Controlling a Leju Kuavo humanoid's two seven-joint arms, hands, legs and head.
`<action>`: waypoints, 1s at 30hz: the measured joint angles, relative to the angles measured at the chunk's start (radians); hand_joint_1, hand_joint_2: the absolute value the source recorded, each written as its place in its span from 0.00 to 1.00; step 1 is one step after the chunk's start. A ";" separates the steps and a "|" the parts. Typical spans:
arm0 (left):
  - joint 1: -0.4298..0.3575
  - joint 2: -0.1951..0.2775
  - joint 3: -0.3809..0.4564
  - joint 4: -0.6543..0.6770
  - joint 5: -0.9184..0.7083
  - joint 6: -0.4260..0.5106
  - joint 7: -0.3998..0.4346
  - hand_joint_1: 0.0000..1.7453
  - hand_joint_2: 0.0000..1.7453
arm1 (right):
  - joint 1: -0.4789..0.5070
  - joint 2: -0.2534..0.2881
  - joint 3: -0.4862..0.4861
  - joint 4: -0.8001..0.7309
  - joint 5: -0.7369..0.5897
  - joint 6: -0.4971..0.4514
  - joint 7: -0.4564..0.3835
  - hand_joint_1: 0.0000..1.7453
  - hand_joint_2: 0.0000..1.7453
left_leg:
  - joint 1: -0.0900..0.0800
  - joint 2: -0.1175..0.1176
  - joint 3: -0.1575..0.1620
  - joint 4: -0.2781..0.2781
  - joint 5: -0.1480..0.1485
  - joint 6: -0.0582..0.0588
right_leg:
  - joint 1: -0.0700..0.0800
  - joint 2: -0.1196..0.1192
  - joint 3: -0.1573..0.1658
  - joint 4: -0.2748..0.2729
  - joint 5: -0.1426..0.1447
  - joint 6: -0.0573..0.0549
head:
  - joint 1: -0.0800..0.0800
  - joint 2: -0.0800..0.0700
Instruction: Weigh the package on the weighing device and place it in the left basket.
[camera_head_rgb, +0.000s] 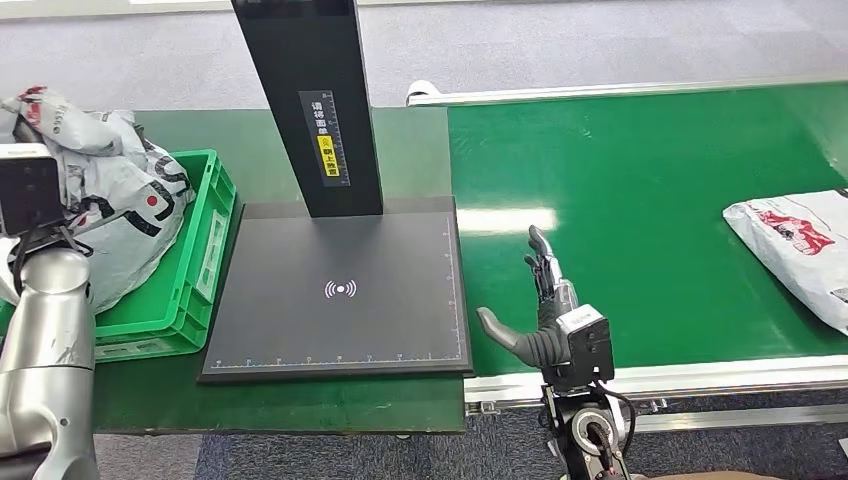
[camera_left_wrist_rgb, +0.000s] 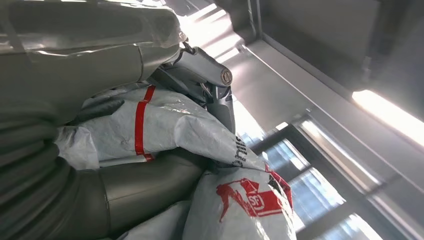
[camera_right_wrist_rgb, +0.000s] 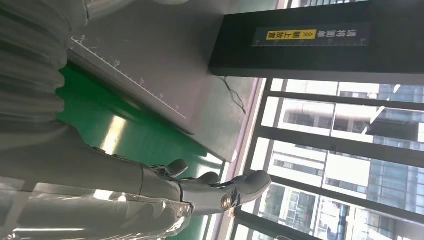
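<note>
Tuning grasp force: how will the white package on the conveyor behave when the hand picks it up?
Probably floppy: the package is a wrinkled poly bag lying flat on the conveyor, so it may sag. Its glossy film looks slippery. Won't roll. The right hand is open, short of it.

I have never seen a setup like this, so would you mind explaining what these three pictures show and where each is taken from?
This is a humanoid robot with two silver arms. The wide picture looks down from its head; the other two come from cameras at its wrists.

The black weighing device stands in front, with nothing on its plate. Left of it is a green basket holding grey packages.

The left hand grips a grey package with red markings, up at the basket. The right hand hovers open over the green conveyor belt, where another package lies.
</note>
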 joint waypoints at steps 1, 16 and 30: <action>-0.007 0.007 0.014 0.021 -0.006 0.006 0.001 1.00 1.00 | 0.002 0.000 -0.001 0.000 0.002 0.001 0.000 0.00 1.00 | 0.000 0.000 0.000 0.000 0.000 0.000 | 0.000 0.000 0.000 0.000 0.000 0.000 | 0.000 0.000; -0.051 0.044 0.109 0.260 -0.126 0.027 -0.015 0.43 1.00 | 0.012 0.009 -0.006 0.000 0.018 0.017 0.012 0.00 1.00 | 0.001 -0.001 0.000 0.000 0.000 0.000 | 0.001 0.000 0.000 0.000 0.000 0.000 | 0.000 0.000; -0.072 0.042 0.109 0.346 -0.194 0.000 0.010 0.00 1.00 | 0.012 0.011 -0.014 0.000 0.028 0.029 0.017 0.00 1.00 | 0.001 -0.001 0.000 0.000 0.000 0.000 | 0.001 0.000 0.000 0.000 0.000 0.000 | 0.000 0.000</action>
